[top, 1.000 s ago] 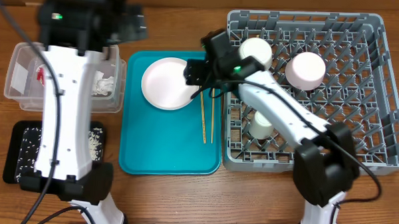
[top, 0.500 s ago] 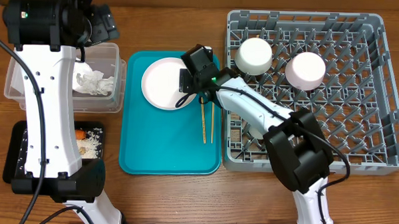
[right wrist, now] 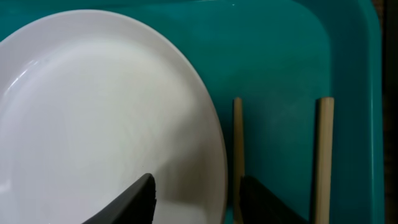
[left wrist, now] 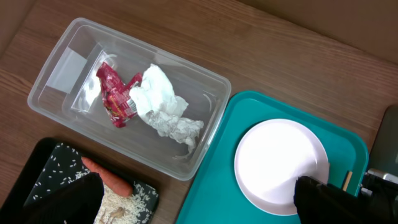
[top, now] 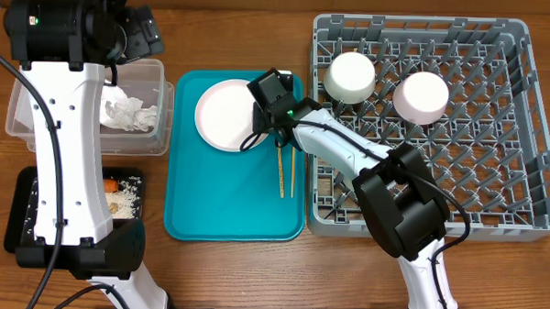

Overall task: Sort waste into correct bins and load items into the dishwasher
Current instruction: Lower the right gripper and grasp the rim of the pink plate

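Note:
A pale pink plate (top: 223, 116) lies on the teal tray (top: 227, 208), with two wooden chopsticks (top: 285, 169) beside it. My right gripper (top: 269, 125) is open and straddles the plate's right rim (right wrist: 93, 112), one finger over the plate and one on the chopstick (right wrist: 238, 143) side. Two whitish bowls (top: 351, 76) (top: 421, 94) stand upside down in the grey dish rack (top: 523, 136). The clear tub (left wrist: 211, 81) holds a red wrapper (left wrist: 115, 93) and crumpled paper (left wrist: 161, 109). The black tray (left wrist: 37, 168) holds a carrot (left wrist: 102, 174) and crumbly scraps (left wrist: 124, 202). My left gripper (left wrist: 196, 202) is open and empty, high above the tub. The cup is hidden.
The teal tray sits between the tub and the dish rack, and the rack's left wall is close to the chopsticks. My left arm (top: 69, 147) crosses over the tub and the black tray (top: 20, 224). The table is brown wood.
My left arm has swung toward the back left, uncovering the carrot and scraps. My right gripper has moved left from the rack's edge down to the plate's right rim.

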{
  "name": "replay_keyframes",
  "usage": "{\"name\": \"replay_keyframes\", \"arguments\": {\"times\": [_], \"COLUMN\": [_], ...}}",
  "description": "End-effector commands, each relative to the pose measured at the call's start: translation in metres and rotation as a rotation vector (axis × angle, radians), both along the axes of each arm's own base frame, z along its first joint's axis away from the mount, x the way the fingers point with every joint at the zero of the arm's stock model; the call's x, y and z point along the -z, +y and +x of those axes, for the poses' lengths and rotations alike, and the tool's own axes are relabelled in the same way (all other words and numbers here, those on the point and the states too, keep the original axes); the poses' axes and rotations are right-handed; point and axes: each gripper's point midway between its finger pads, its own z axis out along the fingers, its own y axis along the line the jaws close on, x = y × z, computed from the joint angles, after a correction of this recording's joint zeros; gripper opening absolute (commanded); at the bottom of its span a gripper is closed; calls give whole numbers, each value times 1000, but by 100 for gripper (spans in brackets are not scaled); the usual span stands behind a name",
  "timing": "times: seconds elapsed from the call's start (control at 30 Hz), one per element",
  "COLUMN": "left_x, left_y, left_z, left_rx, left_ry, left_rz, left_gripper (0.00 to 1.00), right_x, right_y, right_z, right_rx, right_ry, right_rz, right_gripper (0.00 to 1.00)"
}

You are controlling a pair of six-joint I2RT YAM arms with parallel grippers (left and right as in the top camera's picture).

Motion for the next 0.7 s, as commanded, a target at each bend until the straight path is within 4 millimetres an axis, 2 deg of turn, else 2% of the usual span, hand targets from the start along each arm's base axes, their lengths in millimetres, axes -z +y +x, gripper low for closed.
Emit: {"name": "replay_keyframes", "arguments": {"times": [0.0, 0.67], "left_x": [-14, -14], "left_y": [-1, 0], "left_z": [-7, -7], "left_rx": [-15, -15], "left_ry": [-43, -43], "left_rz": [-16, -15], "left_gripper": [100, 100], "right_x": [0, 0], "right_y": [3, 7], "right_z": [1, -2], "right_rx": [4, -4], "right_ry": [-14, -14], "right_rz": [-6, -6], "right_gripper": [42, 36]}}
